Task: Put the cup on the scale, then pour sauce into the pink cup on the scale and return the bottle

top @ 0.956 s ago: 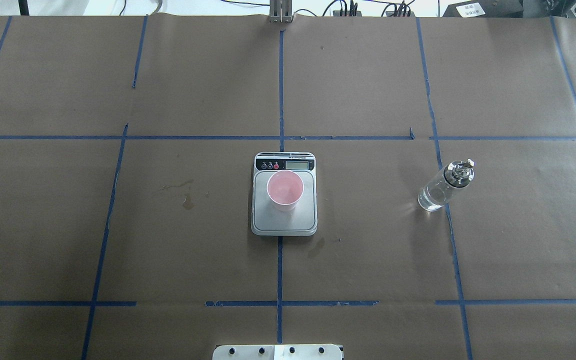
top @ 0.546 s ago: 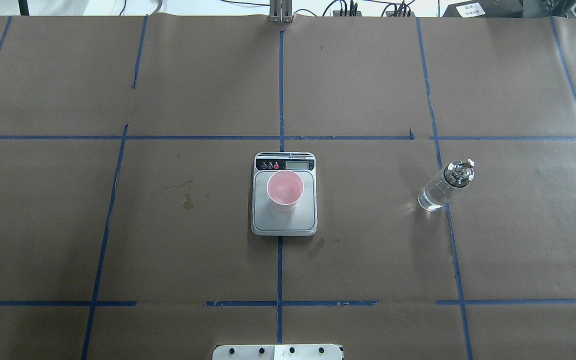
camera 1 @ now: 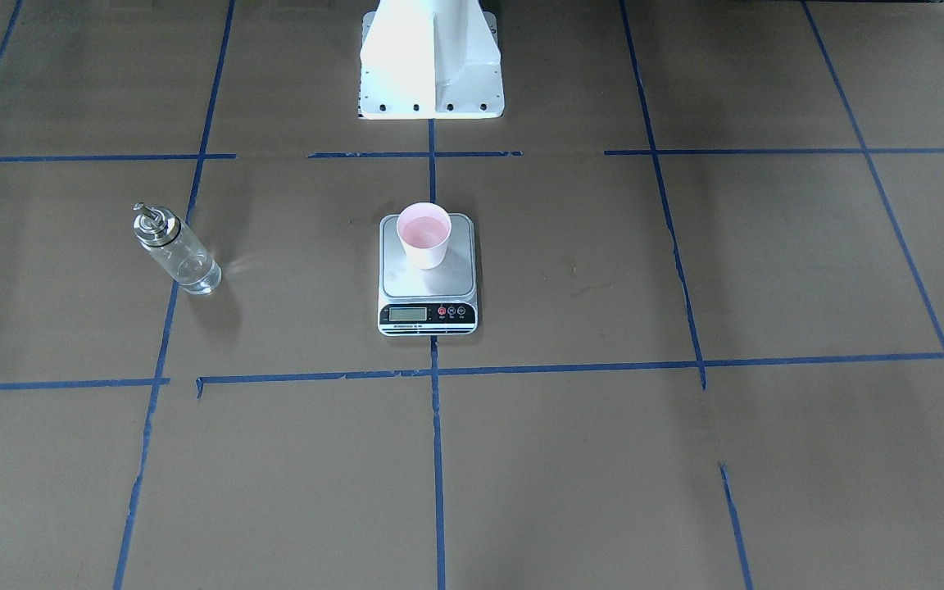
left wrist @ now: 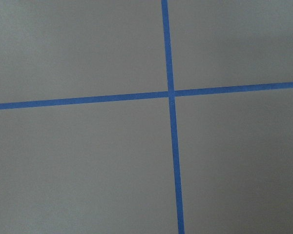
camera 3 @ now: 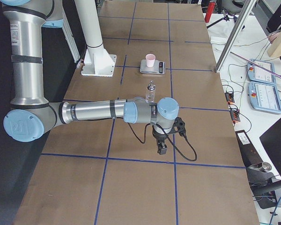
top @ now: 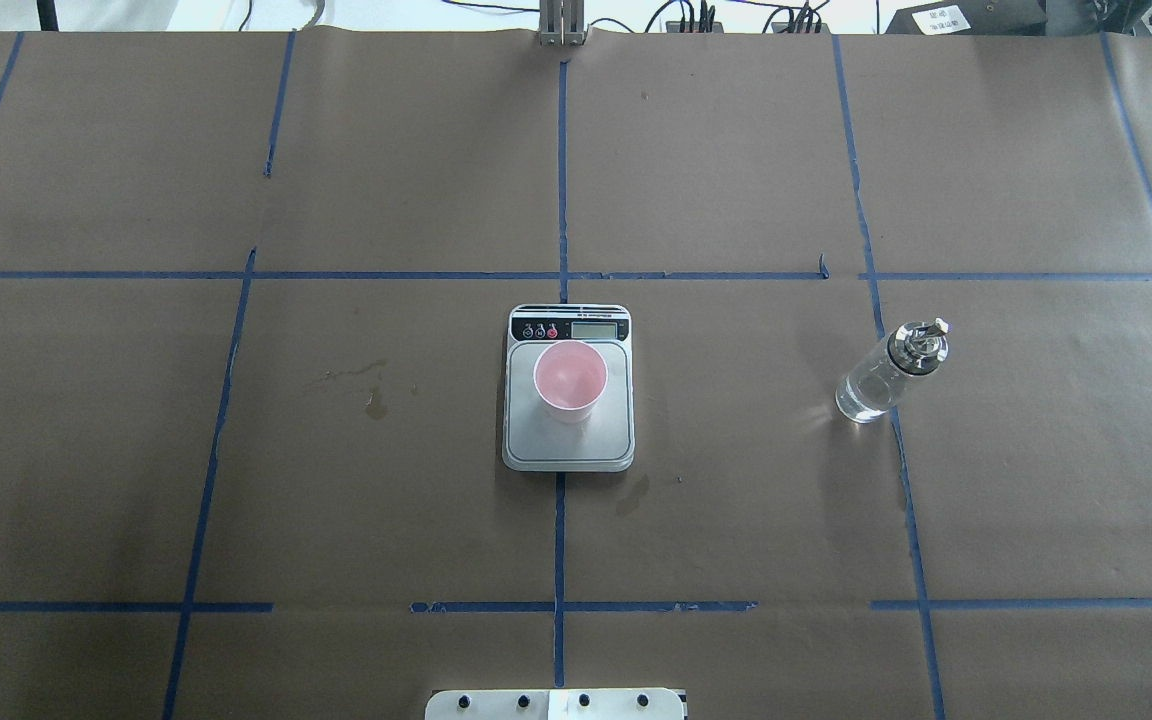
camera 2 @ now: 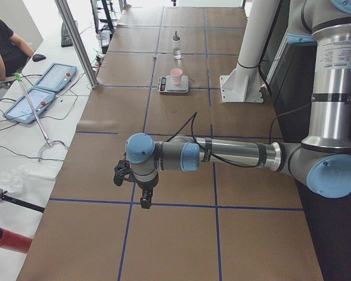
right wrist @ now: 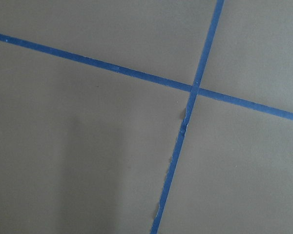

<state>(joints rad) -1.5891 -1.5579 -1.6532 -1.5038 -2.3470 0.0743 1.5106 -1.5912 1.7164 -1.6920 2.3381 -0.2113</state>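
One pink cup (top: 570,382) upright on one scale (top: 568,446) at the middle of the bench (top: 736,520); display (top: 599,330) writing too small to read. One bottle (top: 876,380) upright, well apart, toward the bench's right end. Left tool (camera 2: 144,200) and right tool (camera 3: 162,149) seen only in the side views, above the bench; how far open, impossible to tell.

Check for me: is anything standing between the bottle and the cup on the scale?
Nothing visible does. Only flat brown paper lies between the bottle and the scale holding the cup.
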